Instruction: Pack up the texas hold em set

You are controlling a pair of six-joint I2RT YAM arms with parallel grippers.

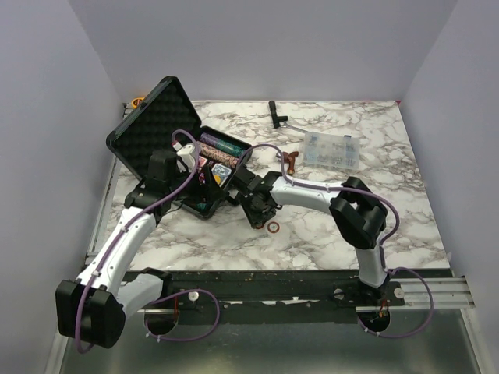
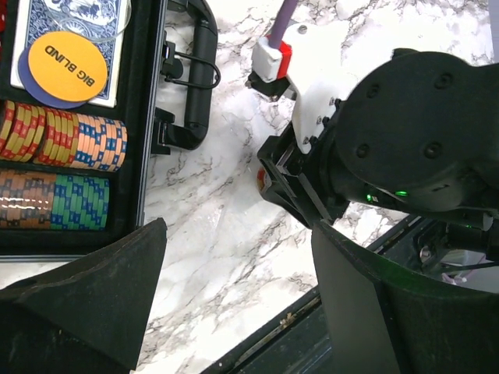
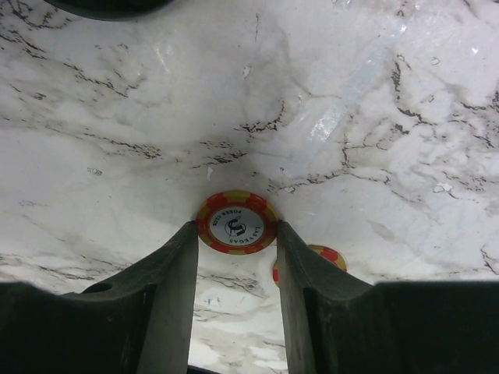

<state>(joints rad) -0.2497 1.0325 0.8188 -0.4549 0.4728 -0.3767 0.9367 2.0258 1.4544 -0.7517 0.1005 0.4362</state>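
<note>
The black briefcase (image 1: 152,117) lies open at the back left, its foam-lined lid up. In the left wrist view its tray holds a blue card deck (image 2: 70,19), an orange "BIG BLIND" disc (image 2: 66,66) and rows of multicoloured chips (image 2: 62,140); its handle (image 2: 195,78) faces the table. My left gripper (image 1: 201,183) is open and empty (image 2: 234,304) over the marble beside the case's front edge. My right gripper (image 1: 256,209) is shut (image 3: 236,231) on a red-and-yellow poker chip (image 3: 236,222), gripped by its edges close to the table. A second such chip (image 3: 329,255) lies on the table (image 1: 274,227) beside it.
A clear compartment box (image 1: 333,149) stands at the back right. A black tool (image 1: 277,113) and a small brown part (image 1: 290,160) lie behind the right arm. The right arm's wrist (image 2: 405,140) is close to my left gripper. The black rail (image 1: 296,284) runs along the table's near edge.
</note>
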